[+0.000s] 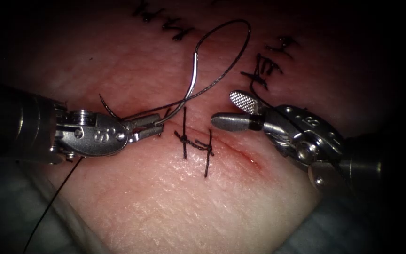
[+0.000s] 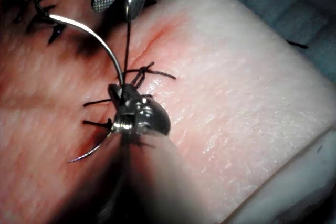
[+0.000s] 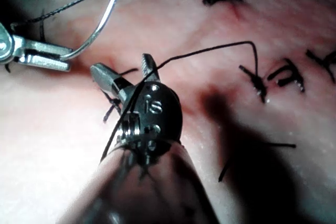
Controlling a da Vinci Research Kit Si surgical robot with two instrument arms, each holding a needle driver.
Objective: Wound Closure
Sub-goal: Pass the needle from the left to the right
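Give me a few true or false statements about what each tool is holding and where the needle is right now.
1. The left tool grips the needle. True.
2. The right tool holds the thread. False: its jaws stand open, holding nothing.
3. The needle is buried in the tissue. False: it stands free above the tissue, with the left tool's grip between its ends.
4. Tied stitches cross the cut. True.
5. The left tool comes in from the cut's right. False: from its left.

Left hand (image 1: 153, 124) reaching in low and level, jaws clamped shut. Right hand (image 1: 231, 109) opposite, well apart, wrist bent, jaws spread wide, one raised, the other level, gripping nothing.
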